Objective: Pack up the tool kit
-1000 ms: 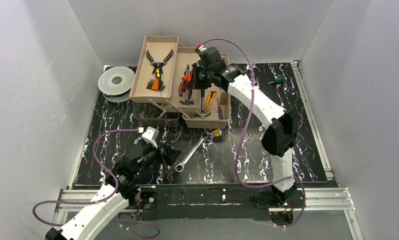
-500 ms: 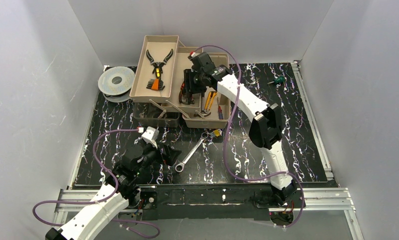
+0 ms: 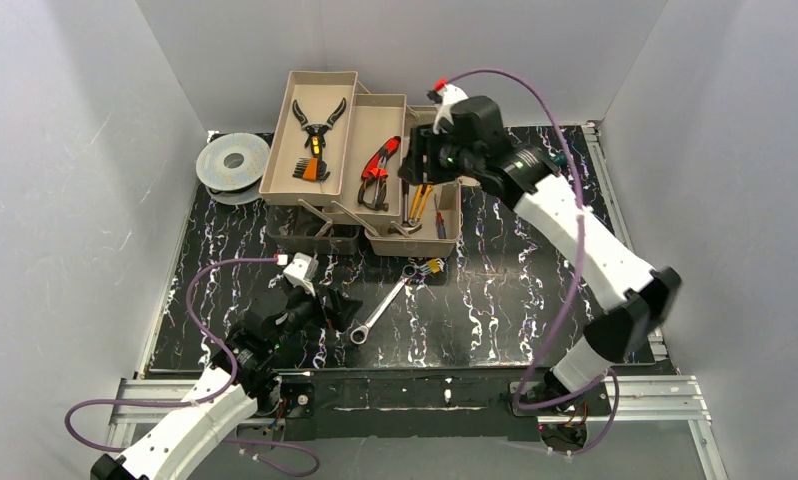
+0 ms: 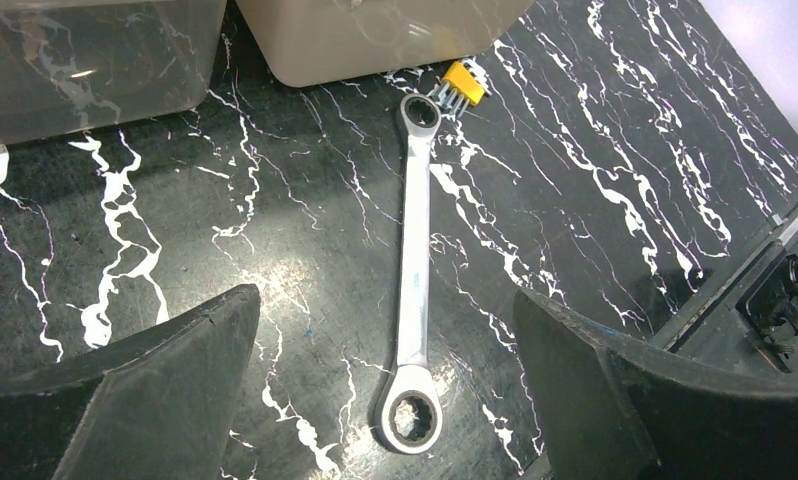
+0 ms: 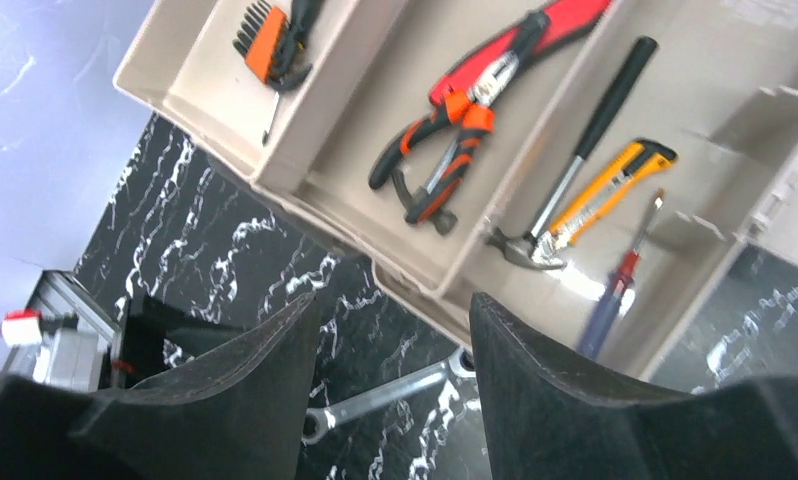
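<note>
Two tools are sharing this bench, and we are reading both as empty. The left tool is hanging low over the near part of the bench with its jaws spread wide, and the wrench is lying flat between its fingers in the wrist view, apart from the toolbox. We are judging that as lined up for a pickup. The right tool is hovering above the toolbox at the far side, fingers parted with nothing between them. The fold-out trays are sitting spread open, which is leaving every compartment reachable from above. The orange pliers are lying in the middle tray, and the hammer, a yellow knife and a screwdriver are lying in the right one. A yellow bit set is resting just beside the wrench's far end, still unpacked. The bench is showing a black, white-veined, faintly glossy surface, and plain white walls are closing it in on the left, far and right.
</note>
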You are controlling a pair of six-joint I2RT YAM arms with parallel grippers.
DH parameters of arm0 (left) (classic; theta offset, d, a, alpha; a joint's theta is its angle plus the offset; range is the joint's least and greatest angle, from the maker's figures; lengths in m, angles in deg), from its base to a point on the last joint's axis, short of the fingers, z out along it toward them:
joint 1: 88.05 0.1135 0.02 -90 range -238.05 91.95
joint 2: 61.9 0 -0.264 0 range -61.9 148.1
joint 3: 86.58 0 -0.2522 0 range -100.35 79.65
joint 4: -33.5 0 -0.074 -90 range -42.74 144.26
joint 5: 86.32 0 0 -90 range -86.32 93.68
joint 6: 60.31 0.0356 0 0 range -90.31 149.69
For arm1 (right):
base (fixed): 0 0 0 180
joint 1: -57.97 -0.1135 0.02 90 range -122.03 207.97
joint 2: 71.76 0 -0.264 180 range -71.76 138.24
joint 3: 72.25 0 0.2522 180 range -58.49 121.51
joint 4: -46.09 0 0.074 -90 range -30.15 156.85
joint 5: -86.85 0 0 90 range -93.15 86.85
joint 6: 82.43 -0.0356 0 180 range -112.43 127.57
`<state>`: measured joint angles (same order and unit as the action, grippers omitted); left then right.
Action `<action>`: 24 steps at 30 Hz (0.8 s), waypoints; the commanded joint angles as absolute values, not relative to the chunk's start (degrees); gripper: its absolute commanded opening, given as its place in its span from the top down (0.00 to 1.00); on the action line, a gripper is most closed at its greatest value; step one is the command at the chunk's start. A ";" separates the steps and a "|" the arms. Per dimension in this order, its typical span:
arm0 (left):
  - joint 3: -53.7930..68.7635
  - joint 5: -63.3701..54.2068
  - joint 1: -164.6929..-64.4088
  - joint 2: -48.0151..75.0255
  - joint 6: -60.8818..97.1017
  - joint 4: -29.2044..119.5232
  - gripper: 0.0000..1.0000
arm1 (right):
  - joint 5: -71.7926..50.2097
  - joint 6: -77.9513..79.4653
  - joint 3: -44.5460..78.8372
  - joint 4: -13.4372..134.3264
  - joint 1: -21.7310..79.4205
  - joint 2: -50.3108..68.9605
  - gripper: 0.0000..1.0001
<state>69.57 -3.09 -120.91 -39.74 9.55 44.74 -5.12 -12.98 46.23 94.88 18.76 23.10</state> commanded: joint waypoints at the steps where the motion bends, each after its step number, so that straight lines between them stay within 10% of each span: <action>1: 69.44 -2.57 -121.27 -38.17 9.91 44.62 0.02 | -2.80 -11.78 33.12 91.00 19.69 13.50 0.35; 24: 65.49 4.02 -127.67 -27.42 10.74 44.62 0.02 | 5.84 -18.11 -14.04 74.66 20.62 -12.12 0.29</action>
<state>69.12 -1.72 -123.53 -28.98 9.65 43.67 3.60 -16.36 -9.88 81.56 20.28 -9.43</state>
